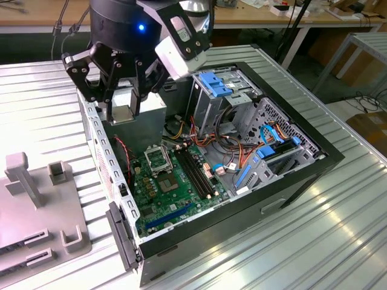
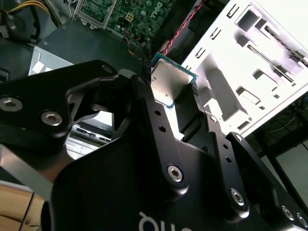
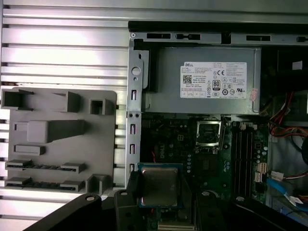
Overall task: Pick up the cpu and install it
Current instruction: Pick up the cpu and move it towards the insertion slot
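The cpu [image 3: 159, 185] is a thin square chip with a silver-grey face and a green rim, also clear in the second wrist view [image 2: 168, 84]. My gripper [image 3: 159, 193] is shut on the cpu, one black finger on each of two opposite edges. In the exterior view the gripper [image 1: 121, 106] hangs above the open computer case, over its wall on the exterior view's left and next to the grey power-supply box [image 1: 142, 124]. The cpu [image 1: 121, 113] shows there as a pale plate between the fingers. The metal-framed socket [image 1: 158, 160] with a dark centre lies lower on the green motherboard, apart from the chip, and shows in the first wrist view too [image 3: 210, 133].
The black case [image 1: 290, 181] lies open on a ribbed metal table [image 1: 338, 241]. Long black memory slots [image 1: 196, 175] run beside the socket. Blue drive brackets [image 1: 221, 81] and cable bundles [image 1: 242, 151] fill the far side. A grey parts holder [image 1: 36, 205] sits at the exterior view's left.
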